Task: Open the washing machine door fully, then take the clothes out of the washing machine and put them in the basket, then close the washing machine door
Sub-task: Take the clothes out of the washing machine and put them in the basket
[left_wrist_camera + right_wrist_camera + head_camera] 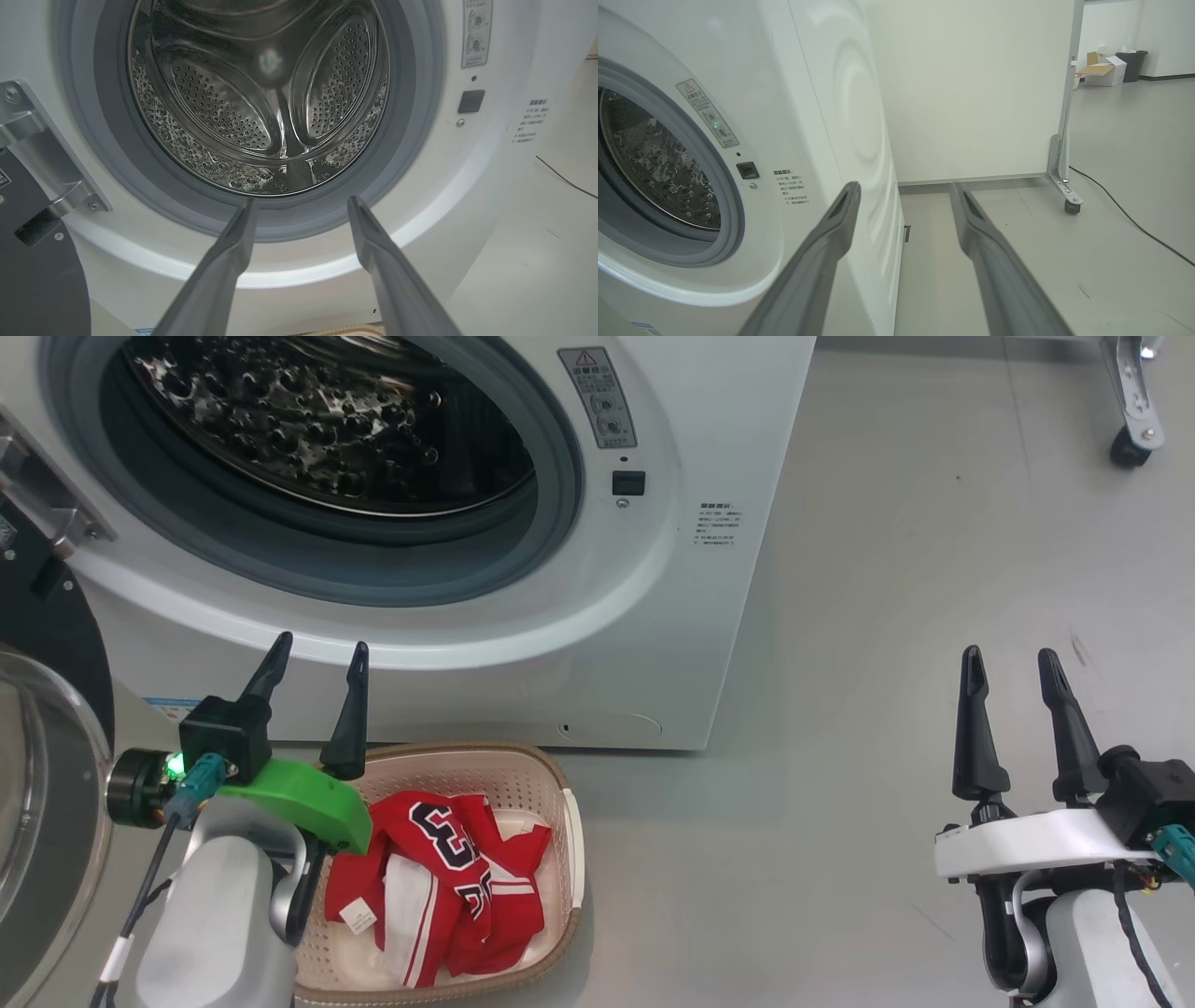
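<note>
Unloading done: red fabric jersey (pixel 448 859) in cream plastic basket (pixel 570 821), white front-loading washing machine (pixel 653 616) empty, black-rimmed round door (pixel 51 635) not yet closed; left tool (pixel 321 642) and right tool (pixel 1010 652) spread, holding nothing.

The left gripper (pixel 319 642) is hovering with its jaws spread wide, holding nothing. The right gripper (pixel 1009 653) is pointing forward, jaws likewise parted.

The washing machine (pixel 653 616) stood with the washing machine door (pixel 47 784) swung open at the left edge, its steel drum (pixel 327 420) exposed. Just in front, on the grey floor (pixel 887 616), sat the basket (pixel 571 821) holding the clothes (pixel 448 877), a crumpled red jersey with white panels and dark numerals. The left end effector (pixel 321 641) hovered over the basket's left end, fingers spread, gripping nothing; the right end effector (pixel 1010 652) hung well apart above the floor, likewise spread
</note>
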